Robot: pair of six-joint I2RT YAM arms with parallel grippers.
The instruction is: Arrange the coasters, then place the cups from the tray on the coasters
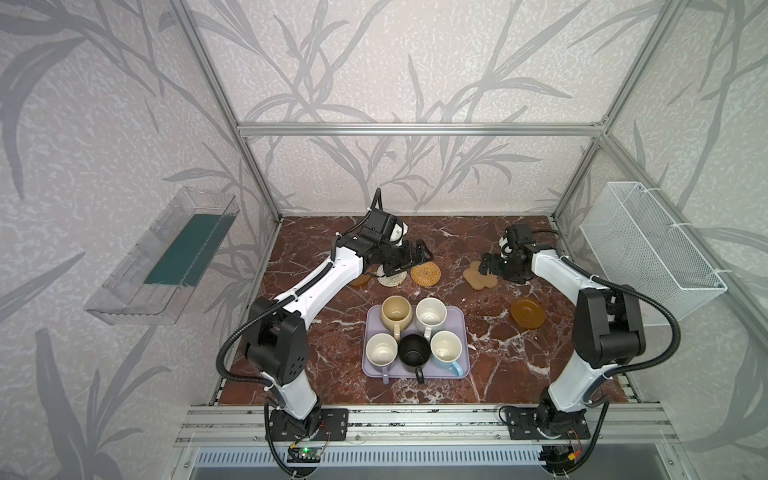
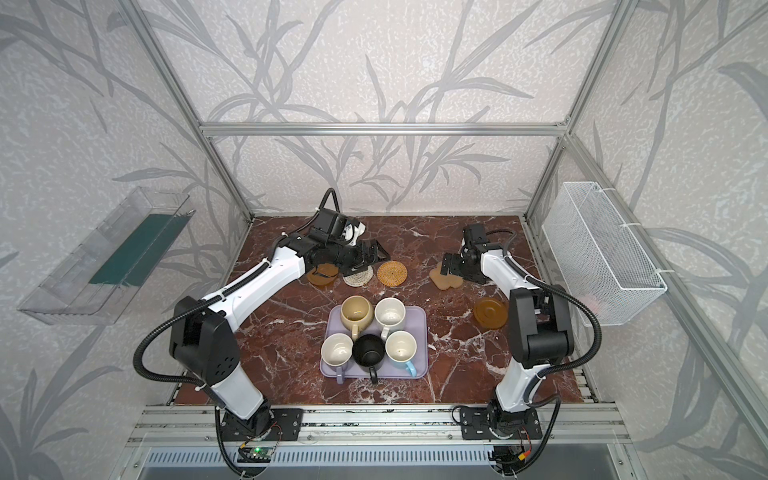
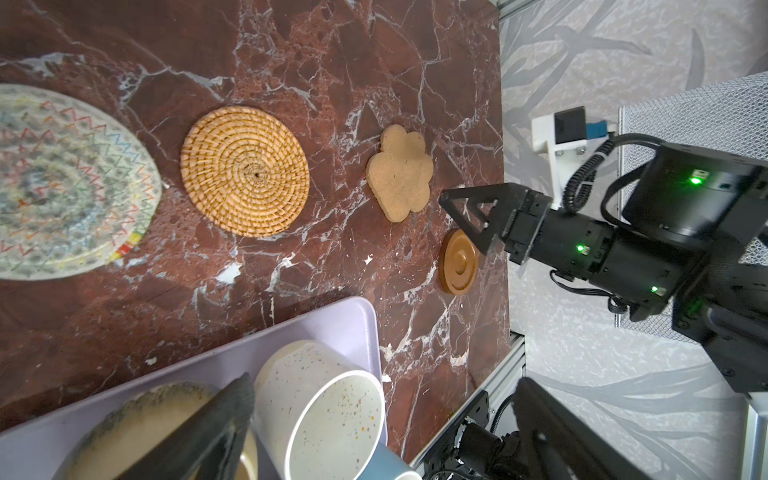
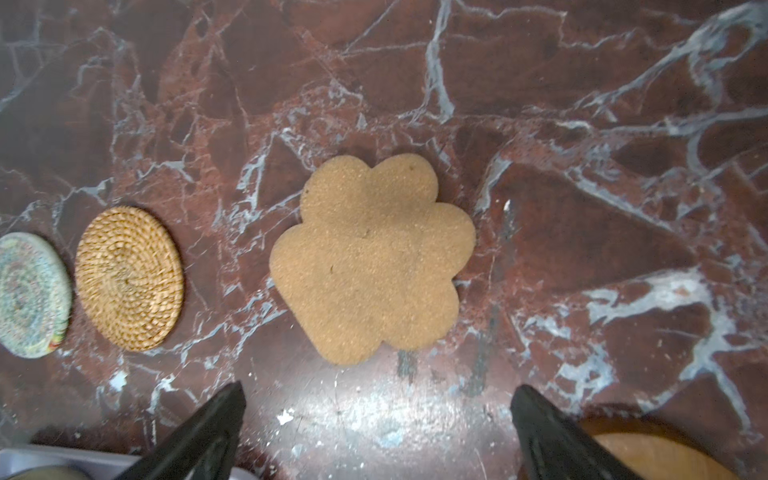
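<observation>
**Left end effector** [image 1: 415, 254]: jaws spread wide, nothing between them. In both top views it hangs over the 1 o'clock edge of the woven spiral coaster [image 1: 392, 280], not touching it.

**Right end effector** [image 4: 379, 386]: jaws spread wide and empty. In the right wrist view, the paw-shaped coaster [image 4: 370, 257] lies flat on the surface [image 1: 490, 365], clear ahead of the fingertips and untouched.

**Coasters** (dial read in the top views, 12 o'clock at the back wall):
- Four form a row across the far half of the surface, running from 9 to 3 o'clock.
- The row starts with an amber disc [image 2: 322, 277], partly under the left arm. Next come the woven spiral coaster, the rattan coaster [image 1: 425, 274], and the paw-shaped coaster after a wider gap.
- The second amber disc [image 1: 528, 312] lies out of line, at 4 o'clock from the paw, beside the right arm.

**Tray** [image 1: 458, 316]: sits at 6 o'clock from the row, apart from every coaster.

**Cups**: all five stand upright inside the tray.
- The beige mug [image 1: 397, 312] and white mug [image 1: 431, 312] are on its 12 o'clock side.
- The lilac mug [image 1: 381, 349], black mug [image 1: 414, 353] and light blue mug [image 1: 446, 348] are packed close on its 6 o'clock side.
- No coaster bears a cup.
</observation>
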